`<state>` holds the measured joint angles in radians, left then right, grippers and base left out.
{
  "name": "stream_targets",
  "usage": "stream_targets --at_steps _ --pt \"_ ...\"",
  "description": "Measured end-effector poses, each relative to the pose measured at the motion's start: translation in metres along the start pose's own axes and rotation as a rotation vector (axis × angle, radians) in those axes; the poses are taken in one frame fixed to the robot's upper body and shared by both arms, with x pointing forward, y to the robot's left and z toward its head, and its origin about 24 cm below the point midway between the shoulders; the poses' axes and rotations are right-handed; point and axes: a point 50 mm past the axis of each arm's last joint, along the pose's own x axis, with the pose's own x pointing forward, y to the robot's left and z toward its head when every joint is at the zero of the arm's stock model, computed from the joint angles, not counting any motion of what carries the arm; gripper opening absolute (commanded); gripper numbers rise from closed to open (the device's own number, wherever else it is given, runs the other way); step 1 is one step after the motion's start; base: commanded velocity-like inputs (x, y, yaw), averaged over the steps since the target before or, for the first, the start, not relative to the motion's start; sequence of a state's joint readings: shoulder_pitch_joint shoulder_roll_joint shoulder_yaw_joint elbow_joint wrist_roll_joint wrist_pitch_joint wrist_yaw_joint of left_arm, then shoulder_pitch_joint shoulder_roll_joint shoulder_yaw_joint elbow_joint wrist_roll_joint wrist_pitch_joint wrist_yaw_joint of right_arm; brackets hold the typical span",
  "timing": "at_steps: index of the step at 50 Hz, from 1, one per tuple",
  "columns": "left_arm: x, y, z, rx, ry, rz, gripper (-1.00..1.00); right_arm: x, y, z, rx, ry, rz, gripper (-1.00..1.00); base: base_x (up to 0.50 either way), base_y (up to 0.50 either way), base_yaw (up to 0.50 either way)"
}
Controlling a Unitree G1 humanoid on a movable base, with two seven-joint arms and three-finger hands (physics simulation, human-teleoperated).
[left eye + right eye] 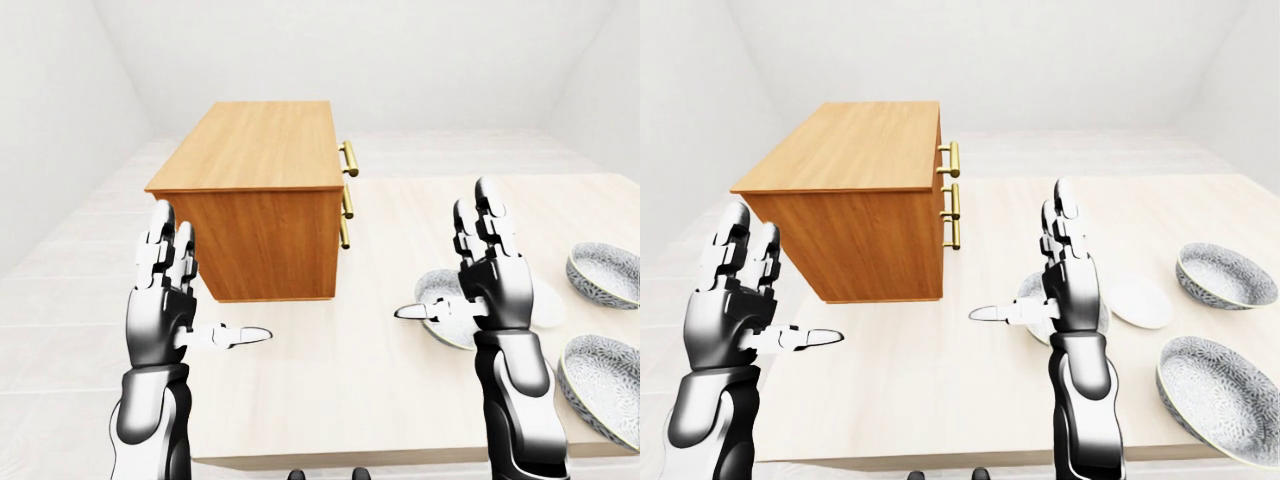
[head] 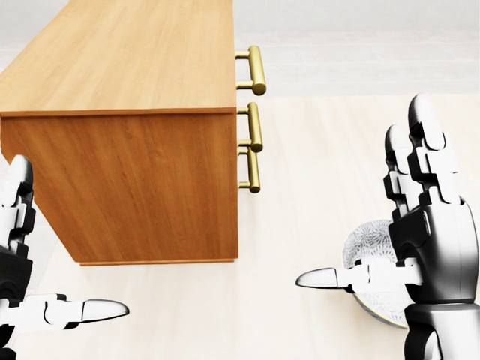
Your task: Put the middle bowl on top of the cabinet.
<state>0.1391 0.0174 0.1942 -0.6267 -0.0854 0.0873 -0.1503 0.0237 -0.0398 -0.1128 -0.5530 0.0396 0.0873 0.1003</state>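
A wooden cabinet (image 1: 255, 195) with brass handles (image 1: 347, 190) is set at the far left of the counter (image 1: 360, 350). The middle bowl (image 1: 1040, 300) is largely hidden behind the right robot hand (image 1: 1065, 280). Two more bowls (image 1: 1225, 275) (image 1: 1220, 395) and a white plate (image 1: 1140, 302), shown at the right in the eye views, are cut from the head view. Both the right and the left robot hand (image 1: 170, 300) are held upright with fingers spread, nothing gripped.

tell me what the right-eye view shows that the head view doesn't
Only the right-eye view shows the two bowls at its right, one upper and one lower, the small white plate and the room's walls. Only the head view gives a close look at the cabinet's brass handles. Both show the cabinet, the left hand and right hand raised open, and the bowl behind the right hand.
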Motion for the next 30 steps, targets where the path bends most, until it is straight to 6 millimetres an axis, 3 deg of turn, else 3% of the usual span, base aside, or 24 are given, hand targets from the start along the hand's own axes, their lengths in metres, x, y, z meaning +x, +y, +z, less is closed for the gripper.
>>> stream_targets --at_steps 30 --pt "-0.0027 0.0 0.0056 -0.01 -0.02 -0.002 1.0 -0.0026 -0.0023 0.0 0.005 0.004 -0.001 1.0 0.07 0.0 0.0"
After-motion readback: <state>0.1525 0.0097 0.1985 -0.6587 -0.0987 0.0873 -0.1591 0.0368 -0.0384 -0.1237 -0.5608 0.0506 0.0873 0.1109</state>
